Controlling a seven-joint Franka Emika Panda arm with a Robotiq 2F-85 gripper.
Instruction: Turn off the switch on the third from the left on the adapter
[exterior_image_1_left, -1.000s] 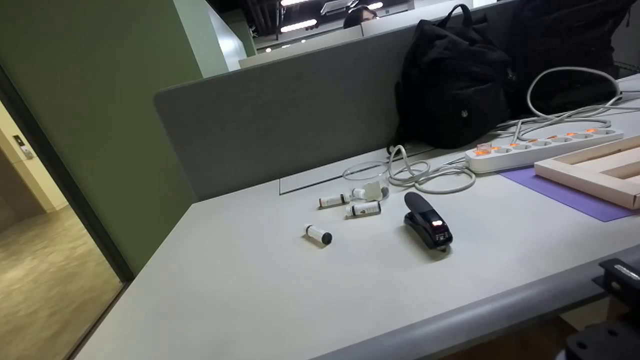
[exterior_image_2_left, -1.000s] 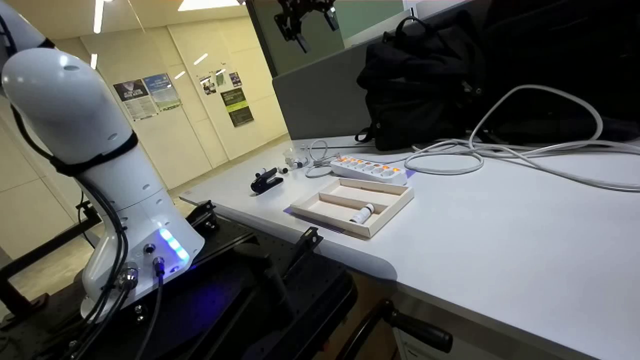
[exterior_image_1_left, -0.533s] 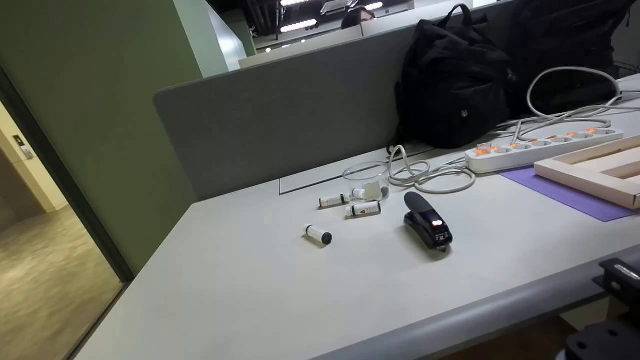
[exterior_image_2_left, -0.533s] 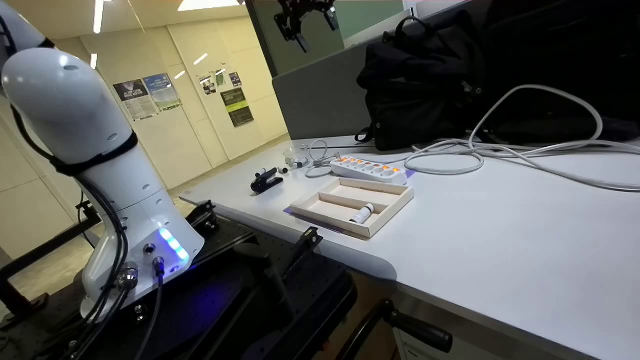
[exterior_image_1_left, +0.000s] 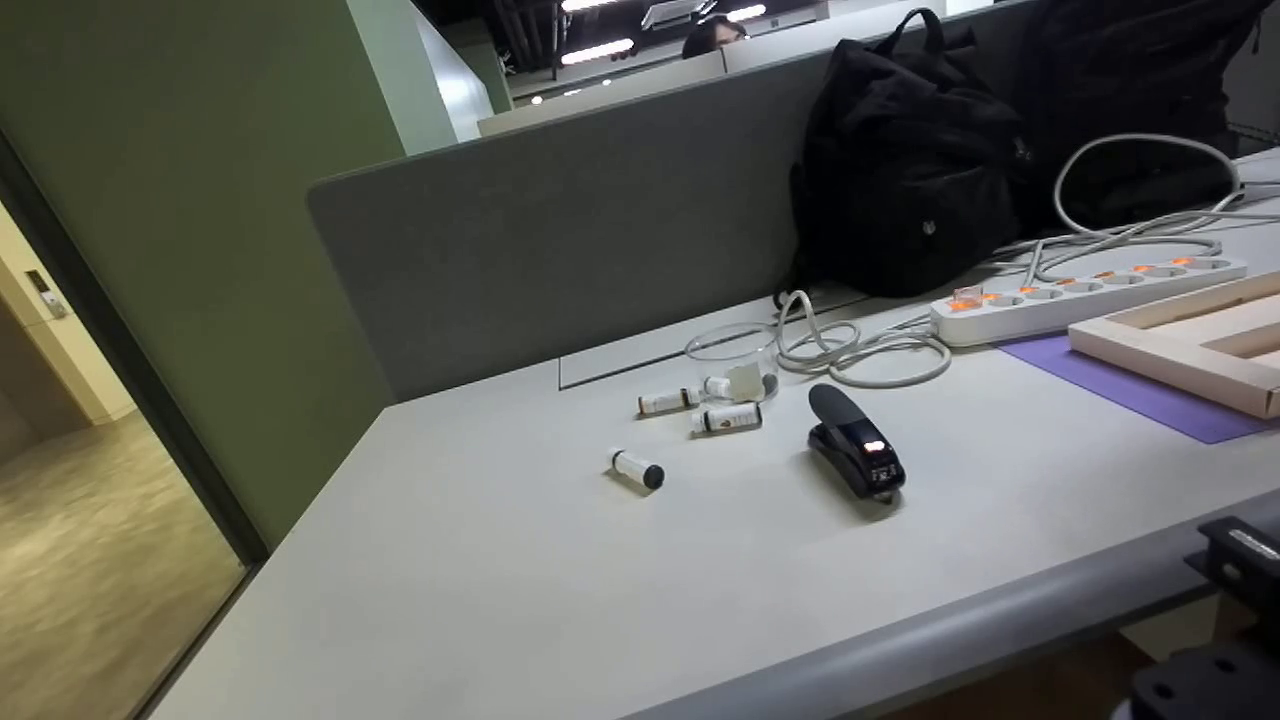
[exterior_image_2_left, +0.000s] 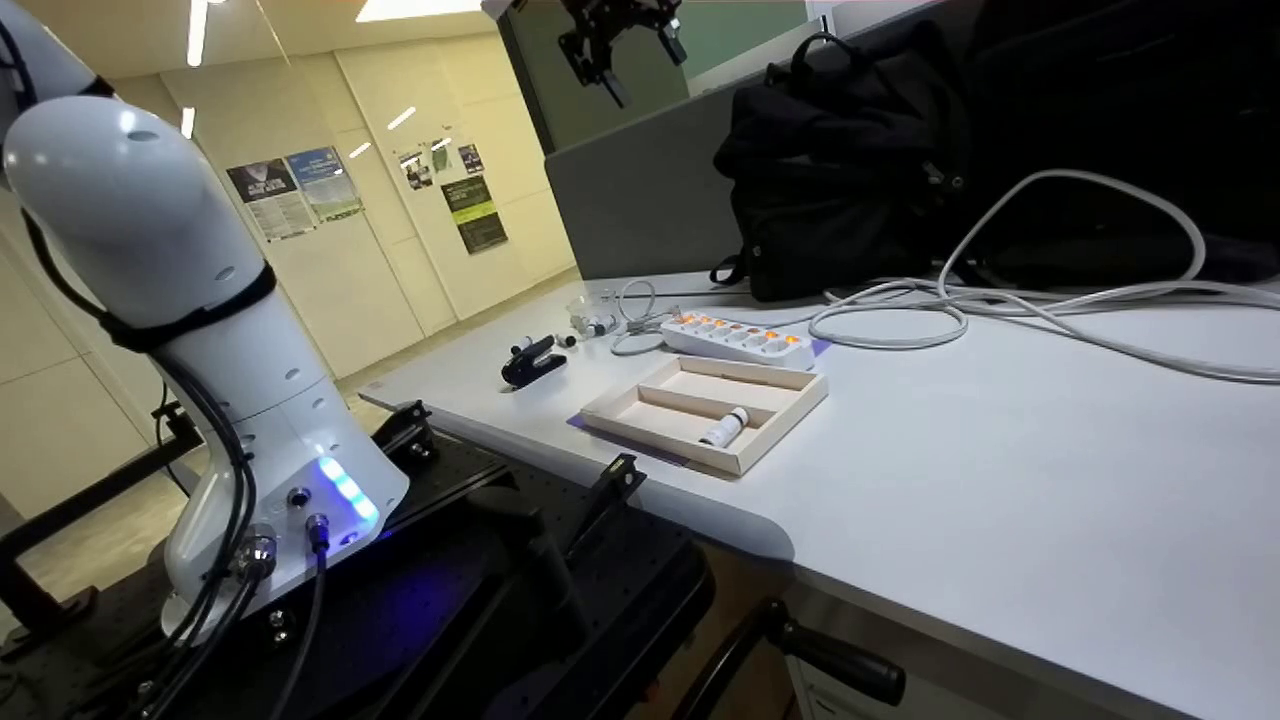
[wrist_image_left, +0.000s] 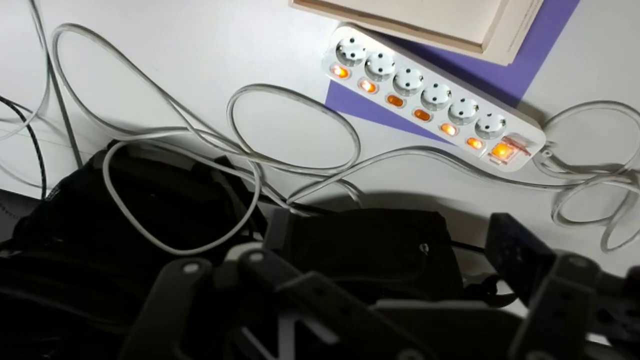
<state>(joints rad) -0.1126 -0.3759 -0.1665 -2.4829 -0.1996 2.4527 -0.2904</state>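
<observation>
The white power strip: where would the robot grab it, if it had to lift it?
The power strip is long and flat, so probably from above, the gripper straddling its narrow width, near the end with the square lit switch: there the wooden tray stands farther off than at the opposite end.

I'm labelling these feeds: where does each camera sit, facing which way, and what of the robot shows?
An exterior view: on the near side of the desk, facing the gray partition; dark hardware lower right, perhaps the robot's.
An exterior view: beside the robot's base, facing diagonally over the tray; arm and raised claw show.
Wrist view: above the desk, looking down at the adapter; the claw's spread fingers show.
Both exterior views share the adapter, tray and black backpack.
</observation>
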